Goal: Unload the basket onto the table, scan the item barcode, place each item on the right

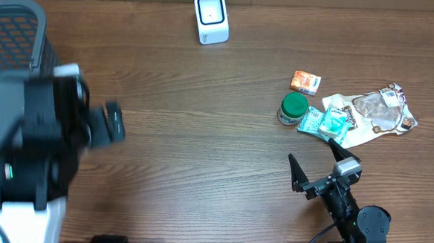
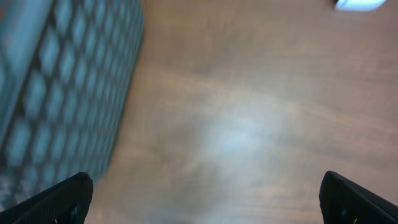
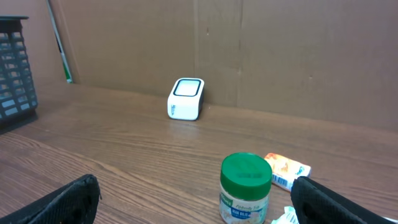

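With left gripper [image 2: 208,205] and right gripper [image 1: 313,160] both wide open and empty, we're figuring on gripping the green-lidded jar [image 1: 293,108] without covering its label [image 3: 244,213].

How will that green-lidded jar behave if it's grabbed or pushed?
The green-lidded jar looks rigid, so it probably won't deform. Standing upright, it might tip if pushed, and its round body would then likely roll.

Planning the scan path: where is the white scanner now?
Overhead, the white scanner stands alone at the far edge of the table near the middle, well left of the green-lidded jar and the packets.
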Available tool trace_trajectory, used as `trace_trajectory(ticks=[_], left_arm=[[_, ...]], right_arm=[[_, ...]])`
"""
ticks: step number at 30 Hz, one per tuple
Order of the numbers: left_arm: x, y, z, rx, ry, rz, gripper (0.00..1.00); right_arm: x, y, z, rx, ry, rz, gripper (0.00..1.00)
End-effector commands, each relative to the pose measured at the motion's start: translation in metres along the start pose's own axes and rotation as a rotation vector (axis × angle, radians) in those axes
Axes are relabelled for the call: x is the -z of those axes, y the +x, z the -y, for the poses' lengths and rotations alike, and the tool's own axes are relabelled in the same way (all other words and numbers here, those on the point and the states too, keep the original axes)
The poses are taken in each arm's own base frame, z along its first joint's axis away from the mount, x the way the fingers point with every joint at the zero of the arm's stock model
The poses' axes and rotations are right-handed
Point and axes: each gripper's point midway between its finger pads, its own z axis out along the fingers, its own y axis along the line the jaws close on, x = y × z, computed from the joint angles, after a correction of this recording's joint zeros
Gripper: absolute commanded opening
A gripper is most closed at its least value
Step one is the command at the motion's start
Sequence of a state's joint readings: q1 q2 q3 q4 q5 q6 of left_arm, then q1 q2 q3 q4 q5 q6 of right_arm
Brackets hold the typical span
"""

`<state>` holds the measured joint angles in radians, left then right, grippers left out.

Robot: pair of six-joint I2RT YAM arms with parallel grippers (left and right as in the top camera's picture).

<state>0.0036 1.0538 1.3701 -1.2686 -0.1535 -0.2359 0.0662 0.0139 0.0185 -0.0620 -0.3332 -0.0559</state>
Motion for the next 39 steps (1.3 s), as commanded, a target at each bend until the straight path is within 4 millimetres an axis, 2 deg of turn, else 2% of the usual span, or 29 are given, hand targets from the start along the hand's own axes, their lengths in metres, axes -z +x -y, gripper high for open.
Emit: trace_trajectory(ticks=[1,4,7,11,14,19,26,33,39], left_arm=[[-0.009,0.059,-0.015,0.005,-0.021,-0.052,1.0],[-0.007,0.088,-0.026,-0.014,-0.048,-0.053,1.0],[0.002,0.088,-0.03,-0.012,-0.043,0.022,1.0],[0.014,0.07,-0.028,0.012,-0.011,0.175,1.0],[0.015,0.053,-0.019,0.031,0.05,0.322,1.0],[-0.002,0.045,-0.001,0.006,0.153,0.523,1.0],[-0.034,0.046,0.015,-0.003,0.247,0.726,0.99],[-0.059,0.053,0.021,0.001,0.29,0.829,1.0],[-0.08,0.068,0.019,0.004,0.279,0.843,0.99]], right_arm=[[0.0,0.001,0.002,-0.002,0.009,0.006,1.0],[0.0,0.001,0.002,-0.002,0.009,0.006,1.0],[0.0,0.001,0.002,-0.002,0.009,0.006,1.0],[0.0,0.001,0.002,-0.002,0.009,0.006,1.0],[0.0,0.001,0.002,-0.002,0.009,0.006,1.0],[0.0,0.001,0.002,-0.002,0.009,0.006,1.0],[0.0,0.001,0.002,-0.002,0.009,0.006,1.0],[0.0,0.001,0.002,-0.002,0.009,0.006,1.0],[0.0,0.001,0.002,-0.002,0.009,0.006,1.0]])
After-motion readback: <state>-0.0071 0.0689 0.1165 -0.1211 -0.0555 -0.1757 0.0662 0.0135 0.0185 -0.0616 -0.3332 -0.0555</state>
